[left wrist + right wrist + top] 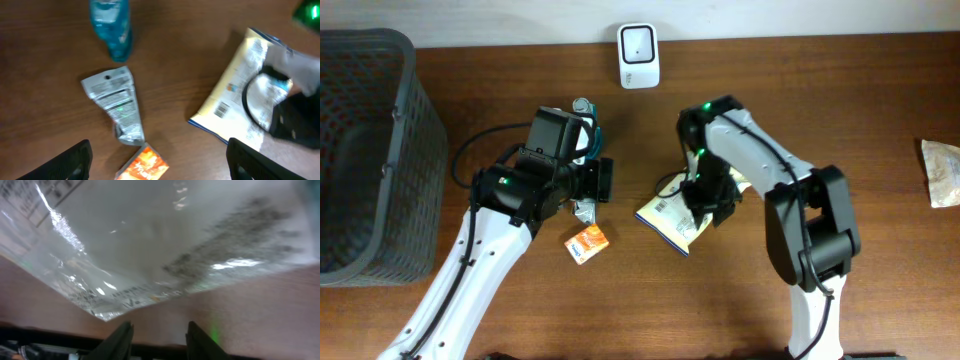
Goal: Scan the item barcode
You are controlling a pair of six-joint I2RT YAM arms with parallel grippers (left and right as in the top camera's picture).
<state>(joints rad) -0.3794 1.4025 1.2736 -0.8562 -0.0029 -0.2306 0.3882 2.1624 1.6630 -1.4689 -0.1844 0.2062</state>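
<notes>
A white and yellow snack bag (665, 218) lies flat on the table's middle, its barcode (221, 108) facing up near its left edge. My right gripper (707, 203) hovers low over the bag's right part. In the right wrist view its fingers (120, 340) stand apart with only bare table between them, and the bag (165, 245) lies just beyond the tips. The white scanner (638, 55) stands at the back edge. My left gripper (160, 170) is open and empty above an orange packet (145, 165).
A silver pouch (117, 102) and a blue bottle (111, 25) lie by the left gripper. A dark mesh basket (365, 150) fills the far left. Another pale packet (942, 172) rests at the right edge.
</notes>
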